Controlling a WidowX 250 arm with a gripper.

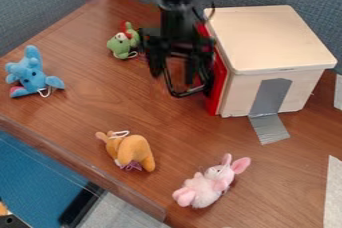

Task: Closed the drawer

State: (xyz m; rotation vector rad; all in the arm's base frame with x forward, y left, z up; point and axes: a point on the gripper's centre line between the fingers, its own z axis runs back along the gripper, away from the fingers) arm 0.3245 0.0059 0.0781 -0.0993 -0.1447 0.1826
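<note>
One pale box (267, 37), brown tabletop (177, 132) — blue partitions (40, 2)

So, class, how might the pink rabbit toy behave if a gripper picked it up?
The pink rabbit toy looks plush, so it would probably squash rather than crack. Its fuzzy surface suggests little slipping, and its stubby, rounded limbs might flop slightly when lifted.

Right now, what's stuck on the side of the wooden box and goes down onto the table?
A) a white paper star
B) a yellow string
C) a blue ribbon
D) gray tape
D: a strip of gray tape runs down the side of the wooden box and onto the brown table.
</note>
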